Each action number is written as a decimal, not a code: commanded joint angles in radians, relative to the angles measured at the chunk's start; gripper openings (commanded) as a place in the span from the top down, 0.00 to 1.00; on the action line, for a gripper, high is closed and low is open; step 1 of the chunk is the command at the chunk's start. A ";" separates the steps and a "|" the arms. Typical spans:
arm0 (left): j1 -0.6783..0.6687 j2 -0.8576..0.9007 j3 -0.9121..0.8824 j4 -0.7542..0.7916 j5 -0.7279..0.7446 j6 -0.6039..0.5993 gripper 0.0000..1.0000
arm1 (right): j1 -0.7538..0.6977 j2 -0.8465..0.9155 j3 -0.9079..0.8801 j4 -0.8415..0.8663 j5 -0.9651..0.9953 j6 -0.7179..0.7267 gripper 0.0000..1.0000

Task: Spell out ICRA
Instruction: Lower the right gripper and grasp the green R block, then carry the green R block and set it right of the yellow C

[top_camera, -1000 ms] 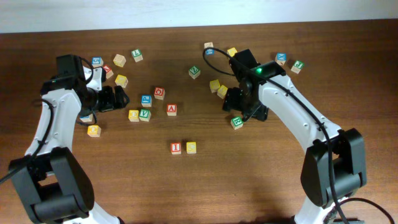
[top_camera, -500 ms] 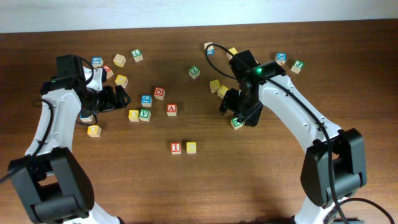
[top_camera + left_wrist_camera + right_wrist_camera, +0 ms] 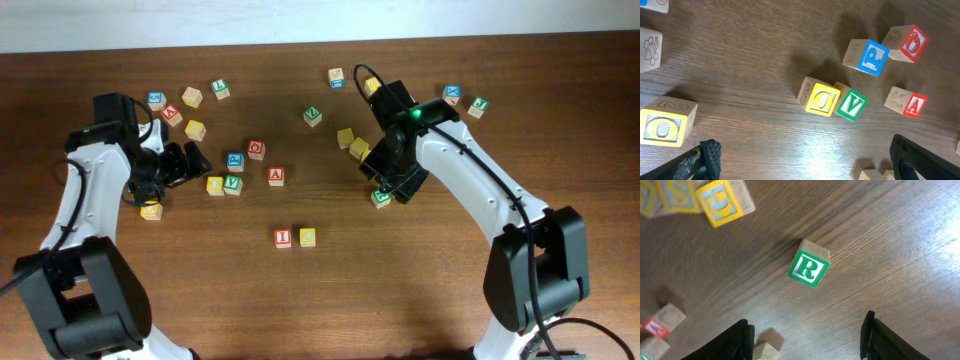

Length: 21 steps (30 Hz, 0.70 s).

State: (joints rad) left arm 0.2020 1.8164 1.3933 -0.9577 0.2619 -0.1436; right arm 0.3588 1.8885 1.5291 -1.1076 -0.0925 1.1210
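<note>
My right gripper (image 3: 807,341) has its two dark fingers apart, clamped on nothing. Only their tips show, at the bottom edge of my right wrist view. Beyond them lies the small wooden cube with the green-faced R (image 3: 809,270), untouched and turned askew on the dark wooden table (image 3: 900,240). From overhead that cube is half hidden under my right wrist. In the upper corner of the wrist view a yellow cube with a blue letter (image 3: 722,202) is blurred. A red-faced cube (image 3: 655,326) at the left edge is too cut off to read.

My left gripper (image 3: 807,162) is spread wide and empty, both fingers cut by the lower edge of its view. Ahead of it, to the right, lies the wooden cube with the red-faced A (image 3: 913,103). It sits apart from the touching pair of yellow O cube (image 3: 821,98) and green V cube (image 3: 851,104).

Overhead, the red-faced I cube (image 3: 283,238) sits just beside a yellow-faced cube (image 3: 307,237) whose letter is too small to read. Both are well apart from either gripper.
</note>
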 commanded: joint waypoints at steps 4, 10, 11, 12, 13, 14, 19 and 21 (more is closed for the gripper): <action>-0.004 0.007 0.014 -0.017 0.012 -0.013 0.01 | 0.001 0.077 -0.066 0.055 0.079 0.122 0.42; -0.004 0.007 0.014 -0.017 0.012 -0.013 0.01 | 0.001 0.133 -0.067 0.119 0.105 0.122 0.41; -0.004 0.007 0.014 -0.018 0.012 -0.013 0.01 | 0.001 0.134 -0.067 0.126 0.105 0.122 0.41; -0.004 0.007 0.014 -0.018 0.012 -0.013 0.01 | 0.002 0.134 -0.067 0.129 0.104 0.121 0.42; -0.004 0.007 0.014 -0.018 0.012 -0.013 0.01 | 0.005 0.134 -0.067 0.129 0.105 0.117 0.43; -0.004 0.007 0.014 -0.018 0.012 -0.013 0.01 | 0.011 0.137 -0.067 0.128 0.107 0.117 0.43; -0.004 0.007 0.014 -0.018 0.012 -0.013 0.01 | 0.035 0.182 -0.067 0.132 0.129 0.117 0.43; -0.004 0.007 0.014 -0.018 0.012 -0.013 0.01 | 0.034 0.185 -0.067 0.132 0.131 0.114 0.48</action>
State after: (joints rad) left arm 0.2020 1.8160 1.3933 -0.9737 0.2619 -0.1440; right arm 0.3889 2.0567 1.4677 -0.9752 0.0120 1.2301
